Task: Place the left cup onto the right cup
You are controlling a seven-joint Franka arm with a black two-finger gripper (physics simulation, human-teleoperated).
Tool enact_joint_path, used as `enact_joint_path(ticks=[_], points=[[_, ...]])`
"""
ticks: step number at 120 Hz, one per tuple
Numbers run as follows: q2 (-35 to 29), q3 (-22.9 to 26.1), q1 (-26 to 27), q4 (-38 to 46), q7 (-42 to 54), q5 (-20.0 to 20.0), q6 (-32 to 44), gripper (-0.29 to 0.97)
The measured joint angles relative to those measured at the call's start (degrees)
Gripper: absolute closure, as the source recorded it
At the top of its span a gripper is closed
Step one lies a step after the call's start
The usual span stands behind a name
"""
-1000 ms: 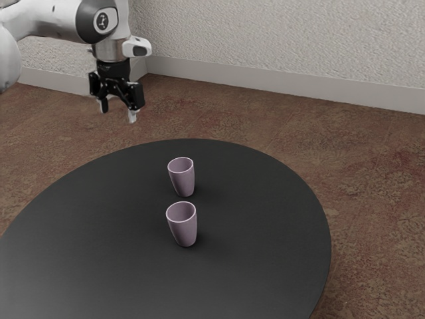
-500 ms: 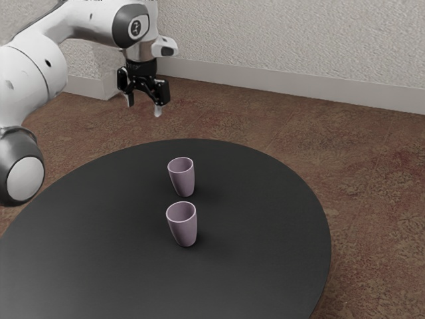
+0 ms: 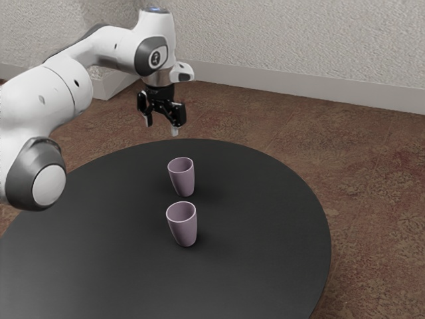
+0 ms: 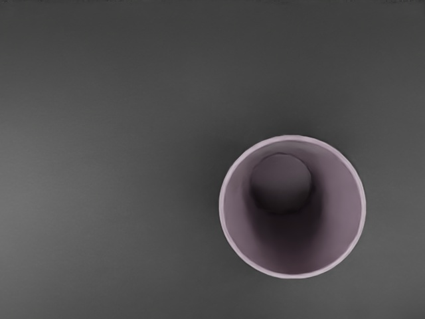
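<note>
From where I stand, the white jointed robot arm (image 3: pixel 60 86) reaches in from the exterior view's left. Its black two-finger gripper (image 3: pixel 161 125) hangs pointing downward over the far edge of the round matte black table (image 3: pixel 265 266). The two fingers stand well apart with nothing between them, so the pincer is wide and empty. Two smooth tapered cups stand upright on the tabletop, mouths up, a little apart from each other and both near the middle. The farther mauve cup (image 3: pixel 181 176) sits below the gripper and slightly toward the exterior view's right of it, with clear air between them. The nearer mauve cup (image 3: pixel 181 223) stands closer to me, almost in line with the first. Neither cup is touched by the hand, and neither rests on the other. The camera on the hand looks straight down into the open mouth of one of the mauve cups (image 4: pixel 292 206) standing on the dark tabletop (image 4: pixel 99 166). I cannot tell for certain which of the two it is. Brown patterned carpet (image 3: pixel 372 173) surrounds the table, and a pale textured wall (image 3: pixel 299 33) with a light baseboard (image 3: pixel 319 86) runs behind.
</note>
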State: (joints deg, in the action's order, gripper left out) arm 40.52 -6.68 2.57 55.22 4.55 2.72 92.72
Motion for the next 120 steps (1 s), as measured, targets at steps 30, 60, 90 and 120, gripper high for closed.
enact_joint_path(ticks=[30, 60, 90, 120], points=[[3.03, 0.07, 0.04, 0.0, -0.14, -0.06, 4.4, 0.0], [5.64, 0.01, 0.03, 1.08, -0.26, -1.17, 7.19, 0.0], [6.02, 0.04, 0.45, 2.88, -0.46, -2.52, 9.15, 0.0], [6.03, 1.14, 1.03, 3.31, -1.13, -3.81, 10.4, 0.0]])
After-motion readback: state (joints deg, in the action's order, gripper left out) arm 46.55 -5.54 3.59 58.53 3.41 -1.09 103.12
